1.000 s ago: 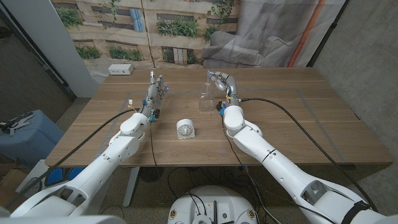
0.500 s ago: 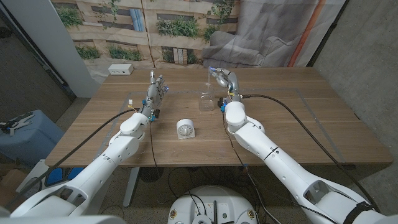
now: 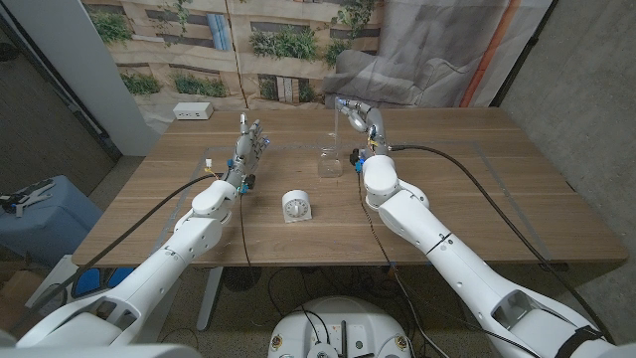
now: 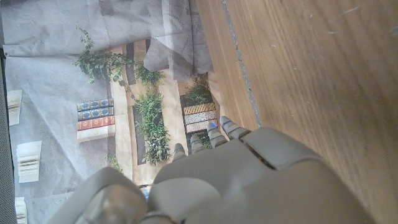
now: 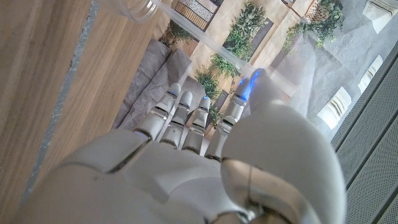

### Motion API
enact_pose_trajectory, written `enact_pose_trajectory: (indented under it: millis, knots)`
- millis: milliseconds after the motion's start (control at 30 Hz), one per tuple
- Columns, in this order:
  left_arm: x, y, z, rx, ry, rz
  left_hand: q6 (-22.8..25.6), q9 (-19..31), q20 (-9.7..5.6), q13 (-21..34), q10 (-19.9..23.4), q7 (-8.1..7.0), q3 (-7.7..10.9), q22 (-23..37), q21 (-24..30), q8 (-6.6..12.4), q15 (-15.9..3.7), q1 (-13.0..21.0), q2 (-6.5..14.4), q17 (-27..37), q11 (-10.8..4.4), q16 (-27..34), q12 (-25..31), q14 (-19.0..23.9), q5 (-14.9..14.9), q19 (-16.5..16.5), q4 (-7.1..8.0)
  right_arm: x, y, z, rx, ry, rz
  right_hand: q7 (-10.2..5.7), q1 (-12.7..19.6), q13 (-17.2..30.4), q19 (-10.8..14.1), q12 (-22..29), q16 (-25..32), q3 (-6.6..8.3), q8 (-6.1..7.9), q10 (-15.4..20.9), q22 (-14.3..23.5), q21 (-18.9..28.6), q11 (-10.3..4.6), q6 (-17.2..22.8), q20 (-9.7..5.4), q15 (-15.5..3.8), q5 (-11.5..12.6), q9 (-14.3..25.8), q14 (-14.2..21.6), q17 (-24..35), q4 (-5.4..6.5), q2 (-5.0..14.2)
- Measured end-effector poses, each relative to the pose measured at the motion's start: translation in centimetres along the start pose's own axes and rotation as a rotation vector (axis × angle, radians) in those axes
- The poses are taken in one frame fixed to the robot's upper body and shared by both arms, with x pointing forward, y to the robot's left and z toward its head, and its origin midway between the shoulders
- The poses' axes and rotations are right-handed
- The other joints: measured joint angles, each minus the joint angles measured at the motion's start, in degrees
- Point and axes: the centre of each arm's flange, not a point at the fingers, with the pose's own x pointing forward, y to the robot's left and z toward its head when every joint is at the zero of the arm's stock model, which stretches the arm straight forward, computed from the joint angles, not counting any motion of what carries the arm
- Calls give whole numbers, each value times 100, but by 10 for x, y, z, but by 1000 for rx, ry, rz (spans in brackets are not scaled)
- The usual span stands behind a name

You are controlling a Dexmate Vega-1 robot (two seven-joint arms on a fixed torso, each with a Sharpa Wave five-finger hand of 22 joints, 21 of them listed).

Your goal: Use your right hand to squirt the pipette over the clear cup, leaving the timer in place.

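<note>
Two hands are showing over your table (image 3: 477, 189). At the left, your left hand (image 3: 249, 144) is standing on its edge, fingers straight and close together, gripping nothing. Right of it and nearer to you, the timer (image 3: 296, 206) is sitting upright, well apart from both hands. Farther right, the clear cup (image 3: 328, 161) is standing, and your right hand (image 3: 359, 119) is pinching the pipette (image 5: 205, 50) above it, tip pointing down at the cup.
</note>
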Motion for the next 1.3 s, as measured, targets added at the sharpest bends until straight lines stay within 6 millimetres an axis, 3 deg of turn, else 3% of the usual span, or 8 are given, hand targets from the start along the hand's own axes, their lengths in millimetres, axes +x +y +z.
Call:
enact_pose_trajectory:
  millis: [700, 1300]
  knots:
    - [0, 0, 0, 0, 0, 0, 0, 0, 0, 0, 0, 0, 0, 0, 0, 0, 0, 0, 0, 0, 0, 0, 0, 0, 0, 0, 0, -1, -18, 28, 73, -17, -29, 22, 0, 0, 41, 0, 0, 0, 0, 32, 0, 0, 32, 22, 41, 0, 0, 0, 0, 0, 0, 0]
    - [0, 0, 0, 0, -1, 0, 0, 0, 0, 0, 0, 0, 0, 0, 0, 0, 0, 0, 0, 0, 0, 0, 0, 0, 0, 0, 0, 3, -42, 33, 83, -25, -96, -2, 0, 0, 41, 0, 0, 1, 0, 32, 0, 0, 31, 45, 41, 0, 0, 0, 1, -1, 0, 0]
